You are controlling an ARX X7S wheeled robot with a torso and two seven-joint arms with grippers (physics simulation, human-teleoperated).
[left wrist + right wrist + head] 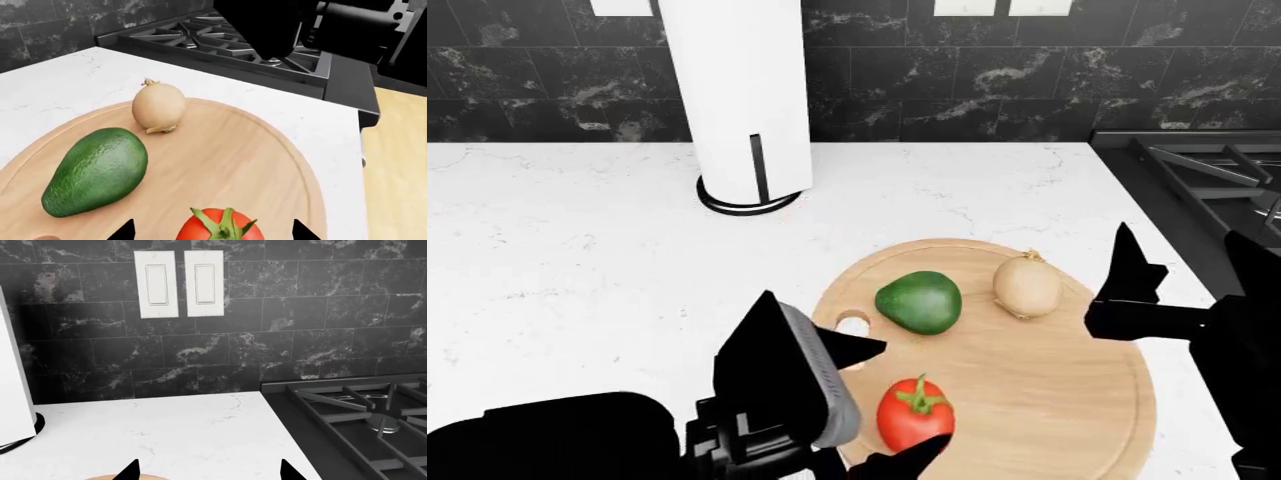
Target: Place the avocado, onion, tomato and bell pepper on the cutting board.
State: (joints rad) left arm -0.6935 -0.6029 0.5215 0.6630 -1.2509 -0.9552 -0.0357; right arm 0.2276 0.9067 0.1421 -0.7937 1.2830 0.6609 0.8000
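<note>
Glossy red tomato — green star stem — sits on the cutting board between the spread left claw.

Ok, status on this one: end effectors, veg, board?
Left end effector open around tomato. Right end effector open, empty. Avocado, onion, tomato on cutting board. Bell pepper not in view.

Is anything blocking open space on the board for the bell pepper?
No. The avocado, onion and tomato leave the cutting board bare on its right side. The bell pepper itself shows in no view.
</note>
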